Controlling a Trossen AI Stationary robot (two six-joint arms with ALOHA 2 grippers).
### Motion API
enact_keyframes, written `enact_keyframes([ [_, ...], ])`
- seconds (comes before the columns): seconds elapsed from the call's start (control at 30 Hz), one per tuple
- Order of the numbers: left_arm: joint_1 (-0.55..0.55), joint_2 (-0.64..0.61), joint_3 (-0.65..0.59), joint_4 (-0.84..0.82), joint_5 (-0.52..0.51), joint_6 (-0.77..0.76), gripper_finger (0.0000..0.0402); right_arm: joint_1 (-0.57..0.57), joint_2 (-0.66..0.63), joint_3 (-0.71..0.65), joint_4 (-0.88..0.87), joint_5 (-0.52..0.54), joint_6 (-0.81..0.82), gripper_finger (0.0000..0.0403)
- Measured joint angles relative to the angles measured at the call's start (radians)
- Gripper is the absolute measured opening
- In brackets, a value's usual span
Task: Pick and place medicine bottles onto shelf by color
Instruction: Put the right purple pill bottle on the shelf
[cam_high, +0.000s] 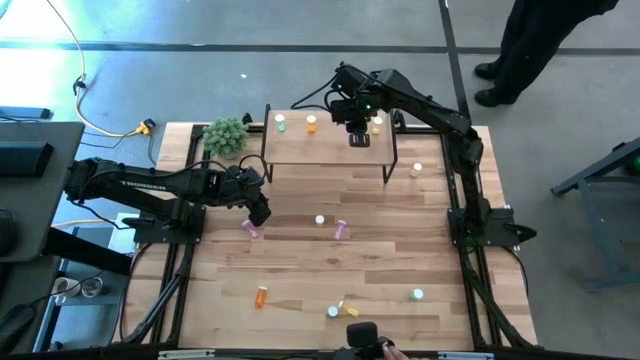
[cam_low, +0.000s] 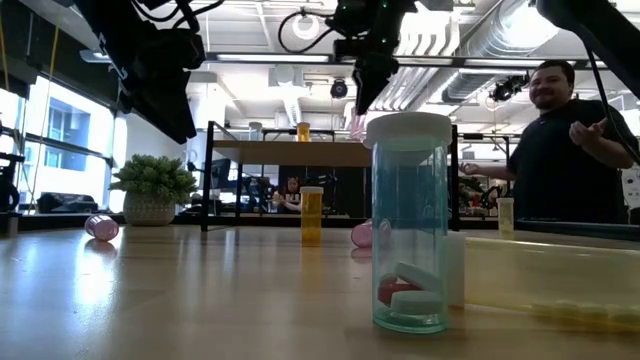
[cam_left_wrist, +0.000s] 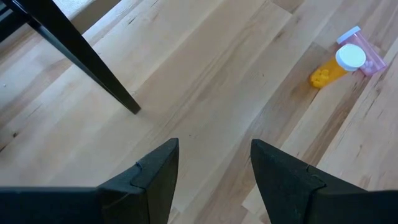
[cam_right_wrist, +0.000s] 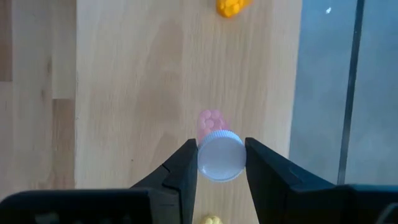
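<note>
The shelf (cam_high: 330, 150) stands at the table's far side. A green bottle (cam_high: 282, 124), an orange one (cam_high: 311, 124) and a yellow one (cam_high: 376, 126) stand on it. My right gripper (cam_high: 357, 135) hangs over the shelf board (cam_right_wrist: 137, 93), shut on a pink bottle (cam_right_wrist: 211, 124). My left gripper (cam_left_wrist: 214, 168) is open above bare tabletop left of centre, beside a shelf leg (cam_left_wrist: 81, 53), with a pink bottle (cam_high: 250, 230) lying just near of it. My right gripper pinches the pink bottle's white cap (cam_right_wrist: 219, 157) between its two fingers. The fingers come from above, pointing steeply down. The bottle hangs upright below them over the shelf board. Whether its bottom touches the board, I cannot tell.
More bottles are spread over the table: an upright one (cam_high: 320, 220), pink (cam_high: 341, 229), orange (cam_high: 261, 296), yellow (cam_high: 335, 309), green (cam_high: 417, 294), and one right of the shelf (cam_high: 416, 170). A green plant (cam_high: 226, 134) sits left of the shelf. A person (cam_low: 560, 140) stands beyond the table.
</note>
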Motion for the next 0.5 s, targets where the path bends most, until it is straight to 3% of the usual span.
enact_keyframes([
  [0.5, 0.000, 0.000, 0.000, 0.000, 0.003, -0.023, 0.0188, -0.001, 0.002, -0.007, -0.012, -0.033, -0.014, 0.0104],
])
